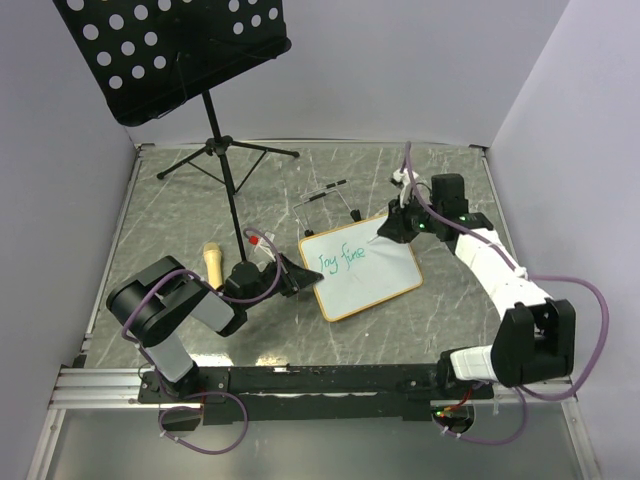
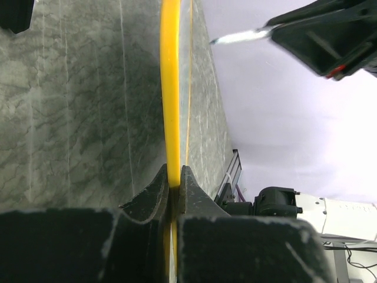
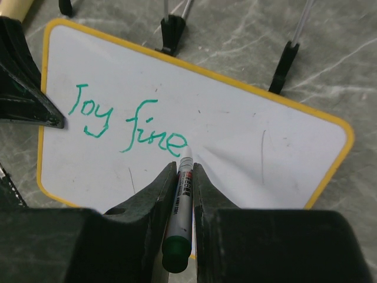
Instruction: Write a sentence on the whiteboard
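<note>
Item: my right claw (image 3: 184, 169), clenched on green marker (image 3: 182, 194), tip at whiteboard (image 3: 253, 138) just past "fine" (image 3: 154, 135). My left claw (image 2: 174, 177) pins its edge. Advice: light even pressure, next word rightward.

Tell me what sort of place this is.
Probably a robot lab test cell: plain walls box in a marble-patterned table, a left arm and right arm are bolted to its near rail, with props like a music stand and whiteboard.

Bright, even, diffuse from overhead. Soft shadow on whiteboard (image 3: 265, 106) toward 3 o'clock of marker (image 3: 184, 171). Blurred, dark foreground at 6 o'clock in both wrist views.
</note>
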Available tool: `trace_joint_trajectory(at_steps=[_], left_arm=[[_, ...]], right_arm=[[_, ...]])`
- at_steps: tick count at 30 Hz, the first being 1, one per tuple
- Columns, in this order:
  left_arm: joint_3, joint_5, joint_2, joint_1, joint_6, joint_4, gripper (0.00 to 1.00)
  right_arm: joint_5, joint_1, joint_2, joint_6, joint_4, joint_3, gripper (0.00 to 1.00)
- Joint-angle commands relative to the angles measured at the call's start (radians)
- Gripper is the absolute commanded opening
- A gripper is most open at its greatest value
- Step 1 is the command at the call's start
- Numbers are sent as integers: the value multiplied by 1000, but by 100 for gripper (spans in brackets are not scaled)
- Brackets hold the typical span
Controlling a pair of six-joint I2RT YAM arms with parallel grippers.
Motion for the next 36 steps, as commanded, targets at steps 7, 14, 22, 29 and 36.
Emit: trace_joint_trajectory(at_steps=[7, 14, 22, 29, 36], left_arm=[[16, 60, -53, -5, 63, 366, 1], [11, 80, -55, -5, 71, 359, 1], [26, 101, -56, -5, 75, 340, 1], [26, 92, -64, -7, 75, 331, 1], [25, 81, -73, -13, 85, 326, 1]], right_arm=[[-42, -66, -122, 9, 103, -25, 0], [-62, -92, -137, 4, 125, -46, 0], [-105, -97, -119, -13, 77, -19, 0], [-149, -106, -125, 39, 161, -58, 0], [-186, -134, -130, -2, 128, -75, 0]])
